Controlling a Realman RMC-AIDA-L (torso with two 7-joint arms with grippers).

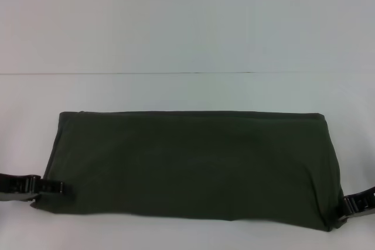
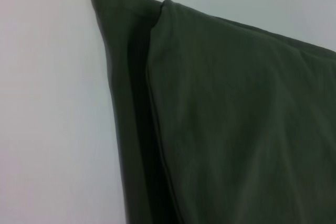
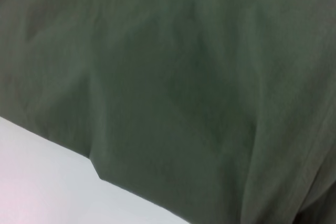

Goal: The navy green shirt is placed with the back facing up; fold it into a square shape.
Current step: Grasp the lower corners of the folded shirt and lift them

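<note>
Between the left end effector and right end effector, jaw states unclear, lies the navy green shirt

My left gripper sat low at my left, reaching inward toward my right. My right gripper sat low at my right, angled inward. I could not tell how either's jaws stood.
</note>
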